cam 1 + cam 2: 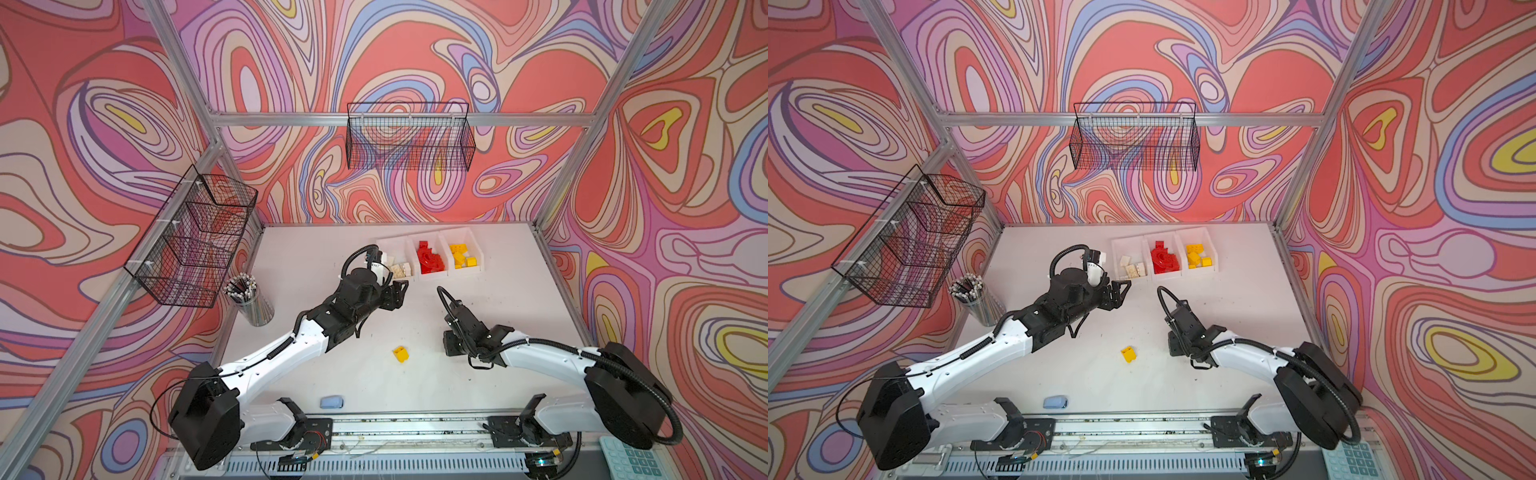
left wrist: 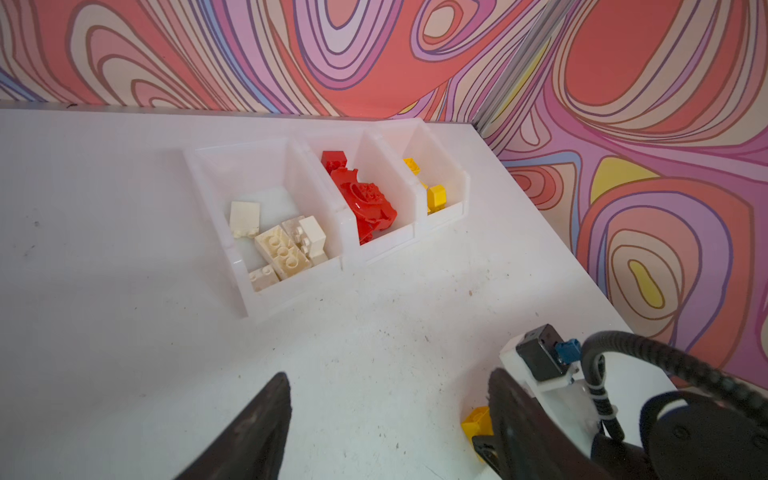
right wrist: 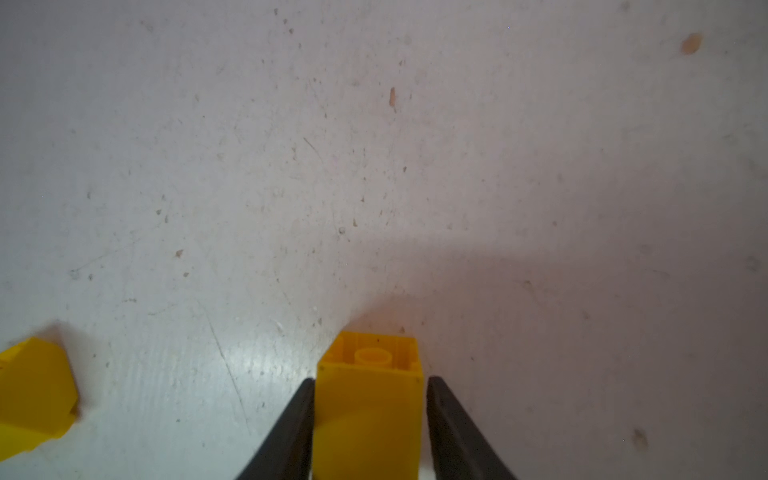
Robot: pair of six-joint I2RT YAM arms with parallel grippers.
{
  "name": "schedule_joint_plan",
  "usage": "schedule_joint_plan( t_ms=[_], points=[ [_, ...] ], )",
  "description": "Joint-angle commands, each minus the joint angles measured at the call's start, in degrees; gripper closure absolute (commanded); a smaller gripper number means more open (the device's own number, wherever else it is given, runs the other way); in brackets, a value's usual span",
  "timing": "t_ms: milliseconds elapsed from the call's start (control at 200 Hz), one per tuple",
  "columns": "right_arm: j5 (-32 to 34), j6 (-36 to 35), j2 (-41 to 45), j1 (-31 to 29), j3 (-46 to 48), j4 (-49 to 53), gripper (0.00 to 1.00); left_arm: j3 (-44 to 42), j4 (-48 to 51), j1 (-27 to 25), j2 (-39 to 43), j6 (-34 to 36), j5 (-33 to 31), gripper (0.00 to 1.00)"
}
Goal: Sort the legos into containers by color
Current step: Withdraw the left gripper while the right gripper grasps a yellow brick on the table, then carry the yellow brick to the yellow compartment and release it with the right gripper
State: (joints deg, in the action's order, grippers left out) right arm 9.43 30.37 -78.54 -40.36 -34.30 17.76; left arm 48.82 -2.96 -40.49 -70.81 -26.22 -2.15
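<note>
While right pincer [image 3: 370,380] pinched yellow brick [image 3: 370,407] by flat side walls, I judged it light, stiff, slick; left pincer [image 2: 388,374] hung wide, empty over counter [image 2: 124,291]

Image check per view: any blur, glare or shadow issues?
Right wrist view: dim, shadow on the table beside the gripped yellow brick, glare streak nearby. Left wrist view: left gripper fingers blurred, bins sharp. Both top views: evenly lit, sharp, wide-angle splay.

Top views overhead, left wrist faces containers [image 2: 291,289], right wrist hugs table [image 3: 374,166].
</note>
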Motion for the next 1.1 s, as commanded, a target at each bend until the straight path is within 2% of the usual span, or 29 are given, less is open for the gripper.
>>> schedule_joint_plan(
  t_ms=[0, 145, 310, 481, 711, 856, 1096],
  points=[
    [1.08, 0.46, -1.2, -0.84, -1.92, 0.61, 0.63, -3.05, 3.88, -0.2, 3.78, -1.29, -2.67, 0.26],
    [0.99, 0.48, -0.72, -0.84, -3.95, 1.58, 0.77, -6.66, 8.49, -0.29, 7.06, -1.28, -3.24, 0.26],
    [1.99, -0.26, -0.56, -0.86, -7.63, 4.43, 0.79, -10.25, 11.09, -0.28, 11.23, -2.33, -2.37, 0.26],
    [5.22, -3.71, -0.75, 0.82, -16.43, 8.85, 0.79, -11.81, 14.99, -0.38, 14.0, -3.39, -0.59, 0.26],
    [-1.91, -7.76, -4.25, 12.0, -29.79, 6.93, 0.79, -13.91, 20.02, -3.05, 16.27, -6.46, -0.3, 0.26],
    [-7.8, -8.46, -11.56, 19.2, -38.11, 4.52, 0.79, -15.63, 22.65, -6.26, 18.35, -8.65, -2.12, 0.26],
    [-10.44, -8.01, -25.96, 26.58, -50.42, 1.84, 0.79, -18.65, 24.36, -8.41, 20.7, -11.81, -2.4, 0.26]
  ],
)
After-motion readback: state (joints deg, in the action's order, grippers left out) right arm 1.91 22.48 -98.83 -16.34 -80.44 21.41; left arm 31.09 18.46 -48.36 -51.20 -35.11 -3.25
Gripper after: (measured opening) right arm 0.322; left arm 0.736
